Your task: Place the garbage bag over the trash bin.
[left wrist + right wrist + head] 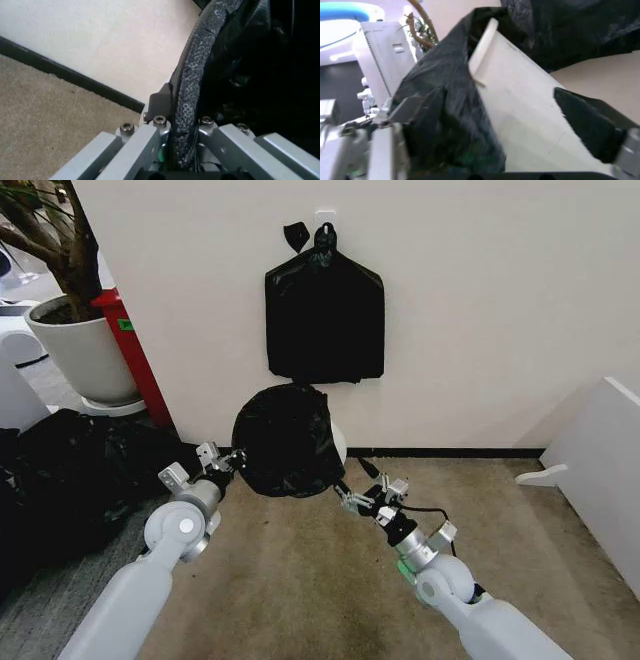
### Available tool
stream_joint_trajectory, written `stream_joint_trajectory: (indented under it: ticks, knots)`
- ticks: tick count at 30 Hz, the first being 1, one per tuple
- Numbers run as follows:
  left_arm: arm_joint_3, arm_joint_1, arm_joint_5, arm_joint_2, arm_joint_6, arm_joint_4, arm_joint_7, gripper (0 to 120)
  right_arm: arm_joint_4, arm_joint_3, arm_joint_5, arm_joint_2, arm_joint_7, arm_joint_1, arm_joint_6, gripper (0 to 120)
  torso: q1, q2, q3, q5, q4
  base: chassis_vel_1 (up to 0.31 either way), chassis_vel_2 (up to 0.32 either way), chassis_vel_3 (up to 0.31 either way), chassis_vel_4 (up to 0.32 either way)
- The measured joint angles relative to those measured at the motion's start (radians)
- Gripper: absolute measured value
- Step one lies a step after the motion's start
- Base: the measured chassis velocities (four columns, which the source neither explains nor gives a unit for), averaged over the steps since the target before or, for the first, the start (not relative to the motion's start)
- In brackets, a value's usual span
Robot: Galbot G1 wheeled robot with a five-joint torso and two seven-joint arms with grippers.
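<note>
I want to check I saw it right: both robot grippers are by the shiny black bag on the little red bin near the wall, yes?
Not quite: the small round bin under the thin glossy black garbage bag is cream-white, as the right wrist view shows. The left gripper and right gripper flank it.

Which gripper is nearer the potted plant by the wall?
Left. The left gripper grips the garbage bag on the side toward the potted plant. The right gripper is on the bag's right side, by the trash bin.
</note>
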Motion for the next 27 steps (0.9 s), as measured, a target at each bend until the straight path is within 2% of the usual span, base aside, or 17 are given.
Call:
stream_joint_trajectory:
  ticks: [5,6,13,14,17,20,27]
  knots:
    - [0.001,0.006,0.007,0.005,-0.013,-0.013,0.003,1,-0.008,-0.008,-0.023,0.005,-0.001,0.001,-0.001,55,0.0,0.0,0.0,0.0,0.0,0.0,0.0,0.0,0.0]
    - [0.001,0.006,0.007,0.005,-0.013,-0.013,0.003,1,-0.008,-0.008,-0.023,0.005,-0.001,0.001,-0.001,55,0.0,0.0,0.0,0.0,0.0,0.0,0.0,0.0,0.0]
    - [0.002,0.009,0.012,0.003,-0.023,-0.02,0.01,1,-0.022,-0.008,-0.046,0.009,-0.01,0.002,0.003,26,0.0,0.0,0.0,0.0,-0.0001,0.0,0.0,0.0,0.0]
    - [0.002,0.009,0.012,0.003,-0.023,-0.02,0.01,1,-0.022,-0.008,-0.046,0.009,-0.01,0.002,0.003,26,0.0,0.0,0.0,0.0,-0.0001,0.0,0.0,0.0,0.0]
    - [0.003,0.008,0.013,0.002,-0.025,-0.021,0.013,1,-0.028,-0.006,-0.057,0.006,-0.006,0.001,0.003,14,0.0,0.0,0.0,0.0001,0.0003,0.0,0.0,0.0,0.0]
    - [0.005,0.006,0.012,0.0,-0.025,-0.025,0.018,1,-0.035,-0.002,-0.082,0.005,0.002,-0.002,0.005,1,0.0,0.0,0.0,-0.0001,-0.0005,0.0,0.0,0.0,0.0]
    - [0.005,0.005,0.012,0.0,-0.026,-0.025,0.02,1,-0.058,0.006,-0.122,0.007,0.012,-0.008,0.018,0,0.0,0.0,0.0,0.0001,0.0,0.0,0.0,0.0,0.0]
